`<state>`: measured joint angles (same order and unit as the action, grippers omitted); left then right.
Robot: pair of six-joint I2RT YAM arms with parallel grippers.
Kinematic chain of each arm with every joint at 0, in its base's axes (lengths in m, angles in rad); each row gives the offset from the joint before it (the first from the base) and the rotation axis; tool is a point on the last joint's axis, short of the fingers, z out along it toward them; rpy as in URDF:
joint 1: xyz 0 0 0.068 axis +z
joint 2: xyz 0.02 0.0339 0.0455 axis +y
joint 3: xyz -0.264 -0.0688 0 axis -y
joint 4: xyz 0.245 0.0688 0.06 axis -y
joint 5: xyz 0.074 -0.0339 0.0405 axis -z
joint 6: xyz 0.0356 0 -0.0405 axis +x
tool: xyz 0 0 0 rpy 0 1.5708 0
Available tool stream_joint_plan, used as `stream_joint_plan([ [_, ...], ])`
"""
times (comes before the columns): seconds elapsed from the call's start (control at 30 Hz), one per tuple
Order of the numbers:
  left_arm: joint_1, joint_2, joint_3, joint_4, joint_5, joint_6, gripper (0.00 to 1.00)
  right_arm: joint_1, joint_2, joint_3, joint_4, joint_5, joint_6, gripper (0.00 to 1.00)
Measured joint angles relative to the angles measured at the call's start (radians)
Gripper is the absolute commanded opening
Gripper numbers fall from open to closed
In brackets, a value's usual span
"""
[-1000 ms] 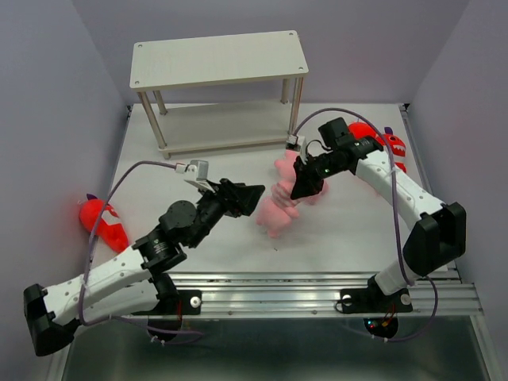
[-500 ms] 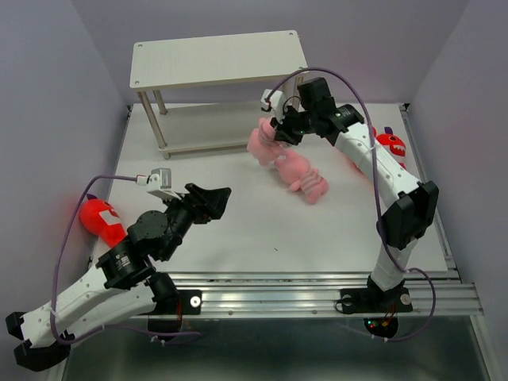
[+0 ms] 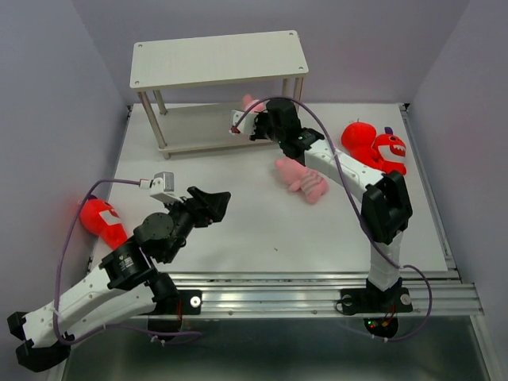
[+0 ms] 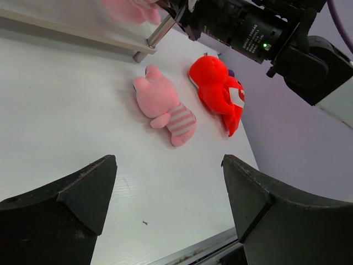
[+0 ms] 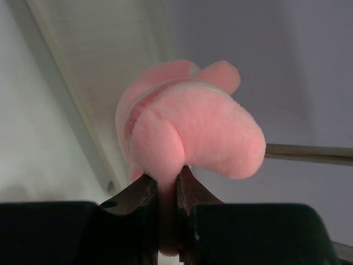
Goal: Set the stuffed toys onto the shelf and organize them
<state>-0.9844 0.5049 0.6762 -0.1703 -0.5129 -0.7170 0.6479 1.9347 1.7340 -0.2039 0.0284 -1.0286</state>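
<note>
My right gripper [image 3: 255, 121] is shut on a pink striped toy [image 3: 249, 103] and holds it at the right end of the shelf's lower board [image 3: 198, 127], under the top board [image 3: 218, 57]. In the right wrist view the fingers [image 5: 167, 193] pinch a fold of this toy [image 5: 187, 132]. A second pink toy [image 3: 302, 178] lies on the table, also seen from the left wrist [image 4: 164, 105]. Two red sharks [image 3: 375, 145] lie together at the right. A third red shark [image 3: 101, 221] lies at the left edge. My left gripper [image 3: 214, 198] is open and empty above the table.
The white table [image 3: 238, 230] ends in a metal rail at the near edge. Purple walls close the sides and back. A shelf leg [image 4: 157, 36] stands near the held toy. The right arm [image 3: 341, 171] stretches over the second pink toy.
My right arm has carried the pink toy from above the table's middle to the shelf's lower tier. The other pink toy stayed on the table. My left arm shifted slightly.
</note>
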Motion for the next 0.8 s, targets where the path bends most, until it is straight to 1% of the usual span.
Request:
stream_joint_plan([
  [0.2,0.0,-0.04,-0.046,0.006,0.002,0.002,0.88,-0.001,0.067,-0.045,0.227,0.1,-0.185,0.01],
  [0.23,0.0,-0.053,-0.058,0.008,0.004,0.002,0.89,-0.001,0.087,-0.063,0.286,0.116,-0.232,0.01],
  [0.4,0.0,-0.106,-0.076,0.008,0.004,0.003,0.88,-0.001,0.178,-0.117,0.427,0.13,-0.364,0.01],
  [0.57,0.0,-0.162,-0.085,0.009,0.004,0.002,0.89,-0.007,0.266,-0.179,0.549,0.109,-0.495,0.02],
  [0.73,0.0,-0.215,-0.115,0.002,0.004,0.001,0.89,-0.034,0.306,-0.24,0.69,0.049,-0.612,0.13],
  [0.8,0.0,-0.234,-0.125,-0.001,0.004,-0.001,0.88,-0.051,0.306,-0.273,0.739,0.017,-0.651,0.24],
])
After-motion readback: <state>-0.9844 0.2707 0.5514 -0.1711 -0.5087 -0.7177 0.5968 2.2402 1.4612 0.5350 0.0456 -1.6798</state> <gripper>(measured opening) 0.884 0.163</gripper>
